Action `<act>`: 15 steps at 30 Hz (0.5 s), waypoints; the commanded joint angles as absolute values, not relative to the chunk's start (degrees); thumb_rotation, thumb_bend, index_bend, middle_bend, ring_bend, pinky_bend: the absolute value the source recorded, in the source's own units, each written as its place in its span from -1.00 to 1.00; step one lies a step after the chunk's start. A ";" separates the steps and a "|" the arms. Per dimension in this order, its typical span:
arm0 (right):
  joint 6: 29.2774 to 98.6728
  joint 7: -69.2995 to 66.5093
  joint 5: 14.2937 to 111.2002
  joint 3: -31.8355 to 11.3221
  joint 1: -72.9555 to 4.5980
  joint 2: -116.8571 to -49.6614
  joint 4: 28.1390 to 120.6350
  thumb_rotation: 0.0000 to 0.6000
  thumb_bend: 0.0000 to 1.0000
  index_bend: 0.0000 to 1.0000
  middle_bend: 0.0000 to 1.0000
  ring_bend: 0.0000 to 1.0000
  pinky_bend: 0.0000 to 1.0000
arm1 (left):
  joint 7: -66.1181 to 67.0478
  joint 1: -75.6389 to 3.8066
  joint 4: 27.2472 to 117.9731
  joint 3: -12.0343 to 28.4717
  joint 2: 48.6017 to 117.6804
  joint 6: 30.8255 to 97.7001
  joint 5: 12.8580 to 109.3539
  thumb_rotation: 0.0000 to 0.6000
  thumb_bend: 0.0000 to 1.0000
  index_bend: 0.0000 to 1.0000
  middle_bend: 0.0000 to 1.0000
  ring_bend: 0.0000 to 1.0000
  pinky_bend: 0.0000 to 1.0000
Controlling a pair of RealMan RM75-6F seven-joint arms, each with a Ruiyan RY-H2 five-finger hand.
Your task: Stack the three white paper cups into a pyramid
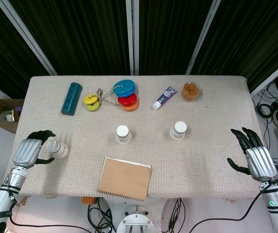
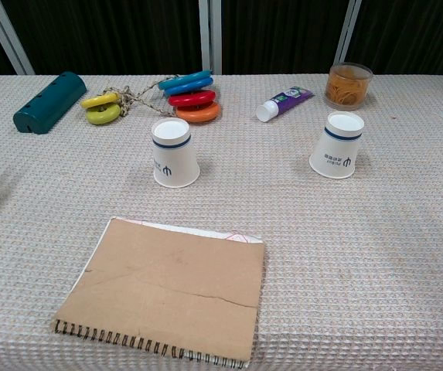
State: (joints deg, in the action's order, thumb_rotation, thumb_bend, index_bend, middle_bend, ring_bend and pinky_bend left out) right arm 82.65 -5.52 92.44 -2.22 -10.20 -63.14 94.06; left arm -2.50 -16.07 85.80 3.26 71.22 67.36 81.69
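Left hand point(image 1: 32, 149) clasping a paper cup point(image 1: 57, 149) near the tabletop's point(image 1: 211, 145) left edge, right hand point(image 1: 254, 154) spread empty near the right edge, two upturned cups point(image 1: 123, 134) point(image 1: 178, 130) between, well apart

Left hand point(image 1: 32, 149) at the near left table point(image 1: 216, 160) edge, fingers curled around a white paper cup point(image 1: 57, 149) standing upside down. Right hand point(image 1: 255, 154) at the near right edge, fingers spread, holding nothing. Two more cups upside down mid-table, well apart: middle cup point(image 1: 123, 134) and right cup point(image 1: 178, 130). Brown spiral notebook point(image 1: 124, 178) at the near edge, in front of the middle cup. Along the far side, left to right: teal block point(image 1: 71, 98), yellow rings point(image 1: 91, 101), stacked coloured discs point(image 1: 125, 94), small tube point(image 1: 164, 97), clear jar point(image 1: 190, 91).
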 commanded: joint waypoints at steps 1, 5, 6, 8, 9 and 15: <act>82.05 -5.55 92.09 -2.15 -10.43 -63.46 93.82 1.00 -0.60 -0.81 -0.66 -0.95 -0.75 | -2.68 -16.44 85.44 3.21 71.35 66.64 81.14 1.00 -1.00 -0.48 -0.63 -0.66 -0.60; 81.71 -5.48 91.74 -2.17 -10.52 -63.69 93.58 1.00 -0.60 -0.81 -0.66 -0.95 -0.75 | -2.12 -17.08 85.25 3.07 71.05 64.91 79.92 1.00 -0.92 -0.48 -0.63 -0.66 -0.60; 81.72 -5.45 91.74 -2.16 -10.51 -63.68 93.60 1.00 -0.60 -0.81 -0.66 -0.95 -0.75 | -2.02 -17.24 85.31 3.06 70.94 64.54 79.63 1.00 -0.90 -0.48 -0.63 -0.66 -0.60; 81.93 -5.33 91.90 -2.12 -10.43 -63.62 93.71 1.00 -0.60 -0.81 -0.66 -0.95 -0.75 | -2.08 -17.57 85.36 3.12 70.77 63.80 79.04 1.00 -0.83 -0.47 -0.63 -0.66 -0.60; 82.10 -5.28 91.99 -2.10 -10.36 -63.58 93.79 1.00 -0.60 -0.81 -0.66 -0.95 -0.75 | -2.27 -17.74 85.27 3.20 70.78 63.51 78.74 1.00 -0.79 -0.47 -0.63 -0.66 -0.59; 82.47 -5.09 91.96 -1.92 -10.01 -63.57 94.01 1.00 -0.60 -0.81 -0.66 -0.95 -0.75 | -3.27 -19.08 83.82 3.44 71.38 61.25 77.73 1.00 -0.67 -0.43 -0.59 -0.64 -0.53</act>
